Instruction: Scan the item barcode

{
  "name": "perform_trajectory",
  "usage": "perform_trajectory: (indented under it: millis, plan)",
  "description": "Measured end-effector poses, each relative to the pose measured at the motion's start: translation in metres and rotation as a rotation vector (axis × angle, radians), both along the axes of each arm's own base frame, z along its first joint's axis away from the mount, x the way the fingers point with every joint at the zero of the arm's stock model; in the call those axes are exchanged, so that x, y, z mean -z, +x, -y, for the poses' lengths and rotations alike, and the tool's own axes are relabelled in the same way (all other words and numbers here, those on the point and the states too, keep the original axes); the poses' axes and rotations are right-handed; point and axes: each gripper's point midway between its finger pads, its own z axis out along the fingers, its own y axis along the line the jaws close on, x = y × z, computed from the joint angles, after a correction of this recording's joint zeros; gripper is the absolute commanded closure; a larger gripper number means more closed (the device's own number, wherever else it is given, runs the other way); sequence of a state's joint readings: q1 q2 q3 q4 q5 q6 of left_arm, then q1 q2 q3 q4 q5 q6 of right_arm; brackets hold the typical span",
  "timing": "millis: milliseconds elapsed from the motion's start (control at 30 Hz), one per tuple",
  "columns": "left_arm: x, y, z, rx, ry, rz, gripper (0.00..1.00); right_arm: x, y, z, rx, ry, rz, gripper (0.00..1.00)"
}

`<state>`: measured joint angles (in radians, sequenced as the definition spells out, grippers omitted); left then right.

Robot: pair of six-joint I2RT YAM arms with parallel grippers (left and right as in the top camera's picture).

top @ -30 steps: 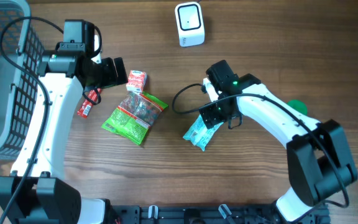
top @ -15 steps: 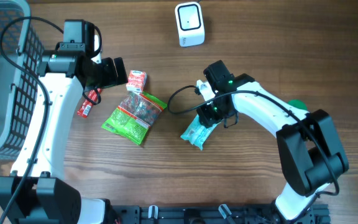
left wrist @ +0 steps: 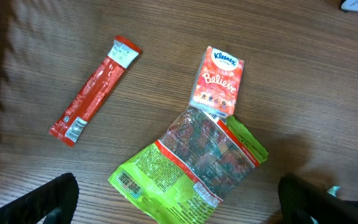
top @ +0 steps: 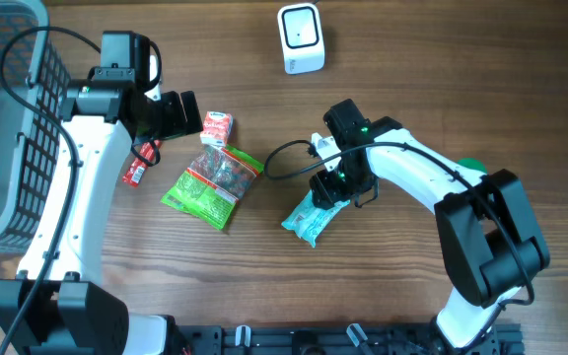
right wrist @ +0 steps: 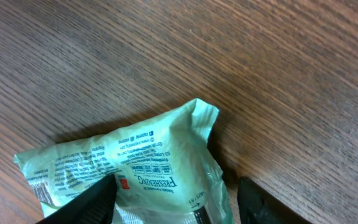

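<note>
I judge the pouch (top: 304, 222), at 6 o'clock from the scanner (top: 301, 37), soft, light and slippery; my right gripper (right wrist: 176, 190) straddles its end with fingers spread, my left gripper (top: 180, 116) gapes empty, so I'd pinch the sealed edge.

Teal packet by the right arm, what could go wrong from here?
The right fingers straddle only the crumpled end of the packet, so the soft film could slip or fold when lifted. The scanner stands well away, so a loose grip might drop it on the way.
</note>
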<state>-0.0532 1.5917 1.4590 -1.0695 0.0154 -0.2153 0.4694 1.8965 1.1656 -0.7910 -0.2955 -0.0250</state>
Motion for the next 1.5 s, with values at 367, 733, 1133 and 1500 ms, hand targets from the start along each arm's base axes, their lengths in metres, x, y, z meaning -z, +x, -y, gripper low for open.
perform_trajectory:
  millis: [367, 733, 1133, 1500]
  plan:
    - [0.000, 0.000, 0.000, 0.000, 0.000, 0.000, 0.00, 0.000, -0.007, -0.006, 0.031, 0.066, -0.031, 0.96]
    - [0.000, 0.000, 0.000, 0.000, 0.000, 0.000, 0.00, -0.038, -0.007, -0.005, 0.028, 0.052, -0.026, 0.96]
    - [0.000, 0.000, 0.000, 0.000, 0.000, 0.000, 0.00, -0.190, 0.023, -0.019, 0.011, 0.287, 0.445, 0.96]
    - [0.000, 0.000, 0.000, 0.000, 0.000, 0.000, 0.00, -0.293, 0.049, -0.003, 0.084, 0.348, 0.871, 0.96]
